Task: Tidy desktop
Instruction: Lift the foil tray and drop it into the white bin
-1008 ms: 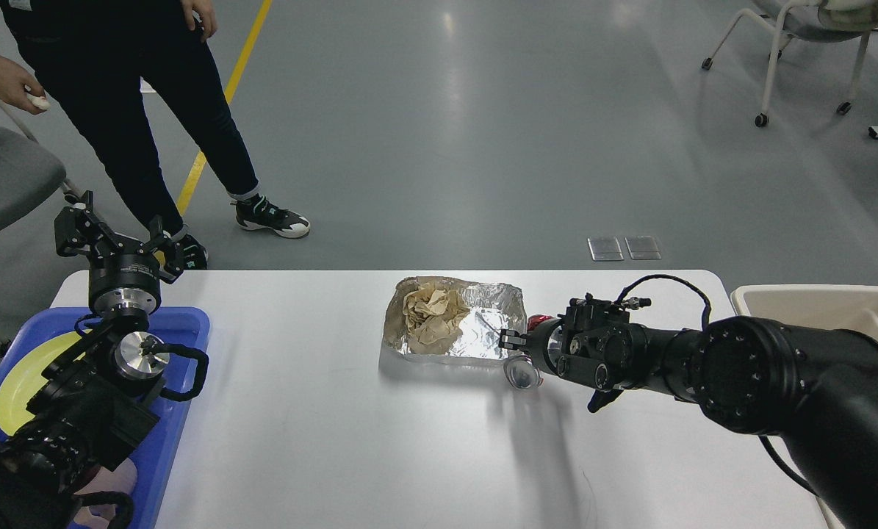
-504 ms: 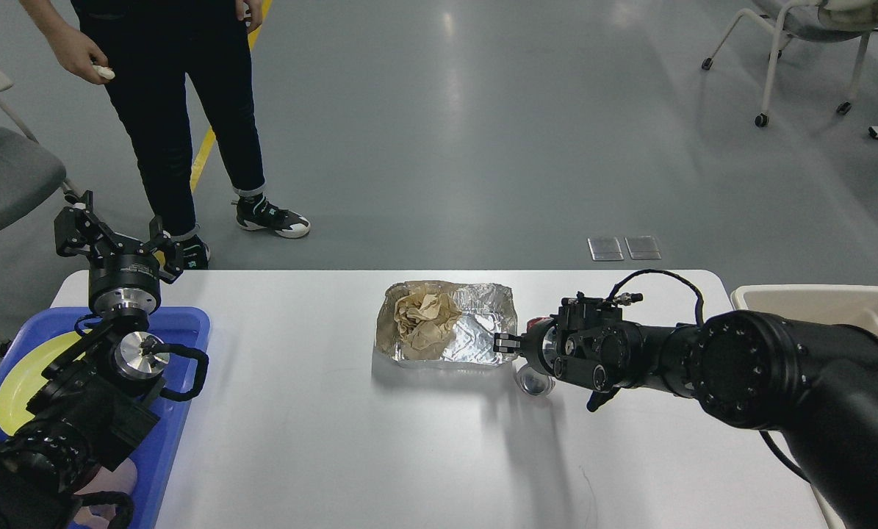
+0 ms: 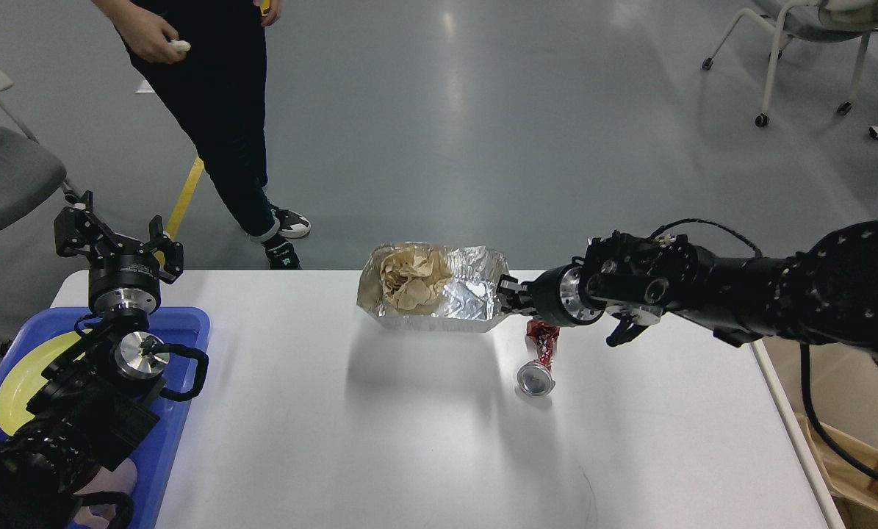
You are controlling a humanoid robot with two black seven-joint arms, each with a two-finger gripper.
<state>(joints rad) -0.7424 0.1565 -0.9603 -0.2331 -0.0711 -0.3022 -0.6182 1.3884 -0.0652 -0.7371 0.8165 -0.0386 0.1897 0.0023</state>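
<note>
White desktop point(image 3: 424, 441): my right gripper point(image 3: 507, 288) pinches crumpled silver foil tray point(image 3: 439, 294) at its 3 o'clock rim, lifted; keep level. Left gripper point(image 3: 115, 239), 9 o'clock: spread, empty.

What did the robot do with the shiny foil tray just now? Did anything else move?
The right gripper, shut on the foil tray's right edge, lifted it off the desktop and carried it away from the robot; its shadow now lies apart below it. The crumpled paper rode along. The crushed can is now uncovered. The person walked rightward. The left gripper and blue tray stayed put.
</note>
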